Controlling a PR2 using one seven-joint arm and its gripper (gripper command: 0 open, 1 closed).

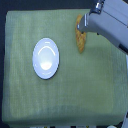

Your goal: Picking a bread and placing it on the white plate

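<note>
The bread (80, 41) was a long, narrow loaf, golden-orange, with a rough, bumpy crust and a lower end that tapered to a blunt point. It lay on the green tablecloth (75, 95), running roughly up and down the exterior view, in the upper part of the frame toward the exterior view's right. Part of its upper half was hidden under the robot's gripper (83, 23), but both ends could be seen.

The white plate (46, 59) was oval, plain and glossy, with a shallow rim and a bright sheen near its middle. It sat flat on the cloth toward the exterior view's left, well apart from the loaf, with bare cloth between them. Nothing lay on it.

The grey arm (111, 25) came in from the upper corner on the exterior view's right, its pale housing slanting down toward the bread. The gripper's tip sat over the loaf's upper half. The picture was too blurred and coarse to show whether the fingers were spread, closed, or clamped on the crust.

No brand, label or writing could be read anywhere; the cloth showed only a fine woven texture.
</note>
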